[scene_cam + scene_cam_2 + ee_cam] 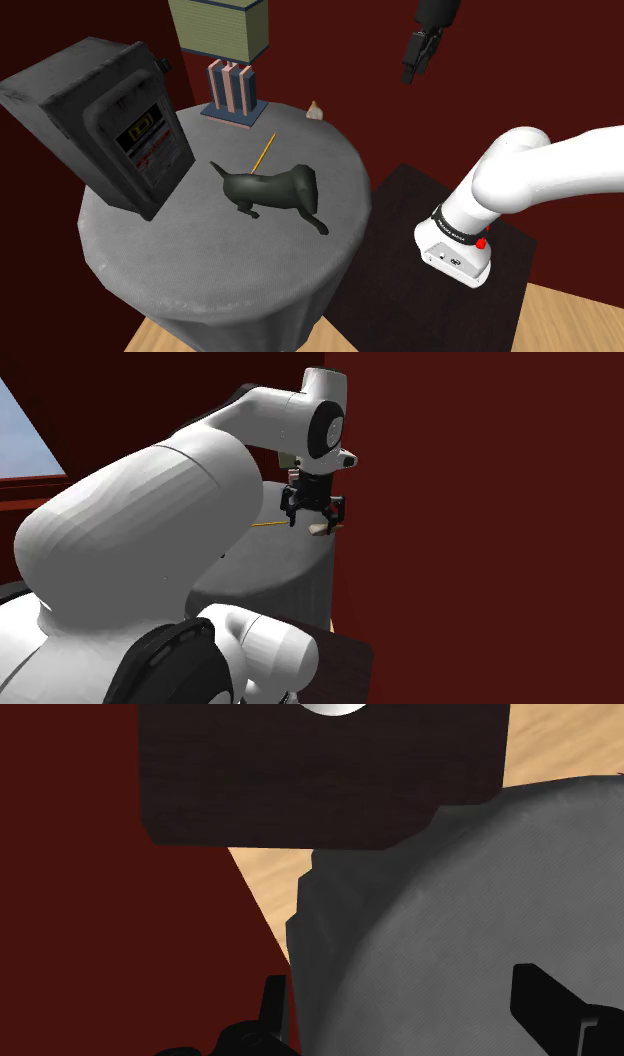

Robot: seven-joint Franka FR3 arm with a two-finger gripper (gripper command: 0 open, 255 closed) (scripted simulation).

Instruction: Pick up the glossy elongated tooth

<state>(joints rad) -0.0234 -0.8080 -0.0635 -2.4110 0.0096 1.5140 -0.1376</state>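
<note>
**Approach in hand: my gripper open and empty, the tooth not yet grasped**

In the shoulder view, nearest is my arm's white base link (465, 235) on its dark stand (400, 200). Past it is the round grey table (200, 270). The tooth (315, 111), small and pale, lies at the tabletop's 1 o'clock rim, at 3 o'clock from the striped lamp base (233, 95). A yellow pencil (263, 153) and a dark dog figure (275, 190) lie mid-table, and a dark boxy device (110, 120) stands at 9 o'clock. My gripper (408, 72) hangs raised at 2 o'clock of the tooth, apart from it.

In the second exterior view, my arm's white bulk (130, 542) is closest. My gripper (313, 520) points down, with the tooth (322, 530) at its 5 o'clock. I cannot tell the gap from here.

In the wrist view, my fingers (545, 1004) stand wide apart with nothing clasped. The table (450, 934) and its edge lie between and beyond them.

I judge this the approach step. Next I need to centre over the tooth, descend, and close across its narrow width, gently since a glossy surface may slip.

Nothing here reads as an open container. The boxy device is closed, its inside hidden.
</note>
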